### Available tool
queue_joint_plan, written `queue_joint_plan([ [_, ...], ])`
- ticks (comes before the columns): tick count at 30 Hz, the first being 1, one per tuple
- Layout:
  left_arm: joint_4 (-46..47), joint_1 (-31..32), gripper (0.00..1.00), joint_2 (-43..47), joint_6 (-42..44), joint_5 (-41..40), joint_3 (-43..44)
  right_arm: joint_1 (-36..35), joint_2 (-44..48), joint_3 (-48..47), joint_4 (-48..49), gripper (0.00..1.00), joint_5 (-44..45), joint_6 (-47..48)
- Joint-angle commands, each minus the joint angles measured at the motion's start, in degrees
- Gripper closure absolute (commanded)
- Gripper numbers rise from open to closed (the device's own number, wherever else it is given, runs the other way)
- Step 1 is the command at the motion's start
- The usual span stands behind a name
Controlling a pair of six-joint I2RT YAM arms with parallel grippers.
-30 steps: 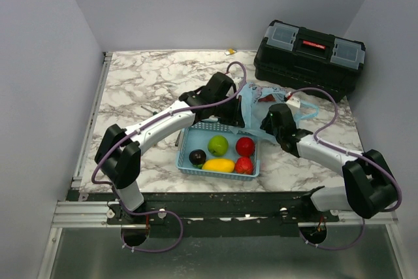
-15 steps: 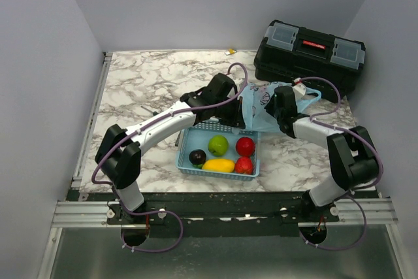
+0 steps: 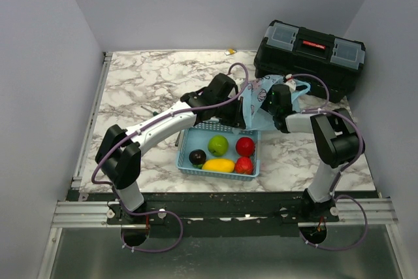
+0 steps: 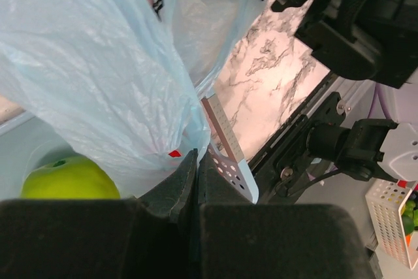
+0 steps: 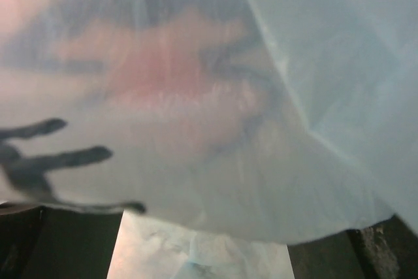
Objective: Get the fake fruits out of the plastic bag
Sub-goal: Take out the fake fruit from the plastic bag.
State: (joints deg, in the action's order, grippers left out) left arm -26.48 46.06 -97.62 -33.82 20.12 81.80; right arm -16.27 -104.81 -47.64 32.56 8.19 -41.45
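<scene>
The light-blue plastic bag hangs between my two grippers, behind the basket. My left gripper is shut on the bag's thin film; its fingertips pinch it just above the basket. My right gripper is pressed against the bag's right side. In the right wrist view the printed bag fills the frame, and the jaws stand wide apart at the bottom corners. A green apple, red apple, yellow fruit and strawberry-like fruit lie in the basket. No grape bunch shows.
The light-blue latticed basket sits at the front centre; its rim also shows in the left wrist view. A dark plum lies in it. A black toolbox stands at the back right, close behind the bag.
My right arm has folded in and its gripper has moved back against the bag. The bag's right side has risen. My left gripper has held still.
</scene>
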Motion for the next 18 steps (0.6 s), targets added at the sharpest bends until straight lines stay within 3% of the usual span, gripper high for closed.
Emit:
queue_joint_plan([
  [1, -1.60, 0.66, 1.00, -0.93, 0.95, -0.64, 4.10, 0.20, -3.84, -1.27, 10.11, 0.10, -5.65, 3.49],
  [5, -2.56, 1.84, 1.00, -1.28, 1.47, -0.07, 6.28, 0.19, -8.00, -4.58, 12.46, 0.08, -5.39, 2.48],
  [10, -3.98, 4.06, 1.00, -1.85, 1.72, -0.07, 9.07, 0.19, -11.91, -10.90, 3.87, 0.08, 1.53, -0.27],
  [18, -5.05, 4.83, 1.00, -1.53, 2.78, -1.53, 10.95, 3.91, -2.23, -0.75, 2.54, 0.08, 16.95, -6.64],
])
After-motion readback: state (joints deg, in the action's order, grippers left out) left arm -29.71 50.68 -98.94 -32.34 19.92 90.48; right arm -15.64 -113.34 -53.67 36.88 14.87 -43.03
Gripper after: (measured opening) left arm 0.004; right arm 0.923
